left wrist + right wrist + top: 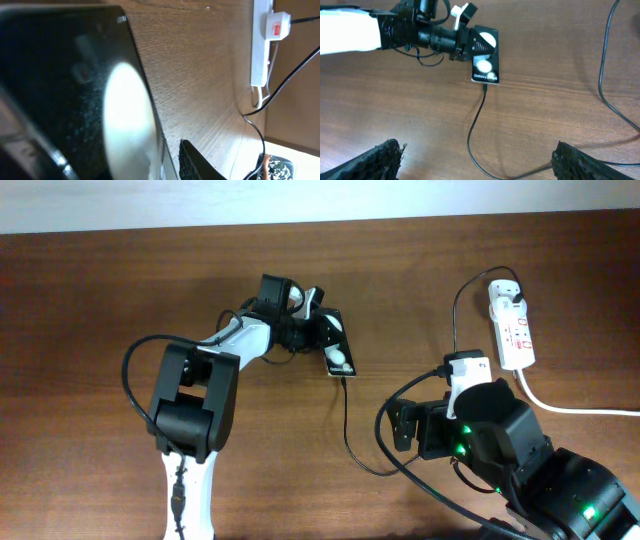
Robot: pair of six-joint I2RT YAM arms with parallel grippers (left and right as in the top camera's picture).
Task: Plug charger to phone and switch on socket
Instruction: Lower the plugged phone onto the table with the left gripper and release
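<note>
Near the far edge of the counter, about midway along it, the phone [340,350] lies flat with its two white blobs facing up. The left gripper [312,320] is set against the phone's far end, but whether its fingers are clamped on the case or only resting beside it I cannot tell, since the left wrist view is about half filled by the glossy face. In the right wrist view the charger [477,117] appears to be seated in the phone's near end. Its thin black cable runs toward the near edge, loops past the right gripper [476,150], and climbs to the white adapter plugged into the power strip [515,340] at the far right corner. The right gripper hangs above the counter with its fingers spread wide and nothing between them. Judging by this, the plugging looks done and the switch is what remains. The right arm is the closer one for that. It would do best to bring its fingers together first and press the switch by the adapter with one blunt tip. It should come straight down (the strip is light and could skid) and keep clear of the cable loop, so the connector is not tugged out.
</note>
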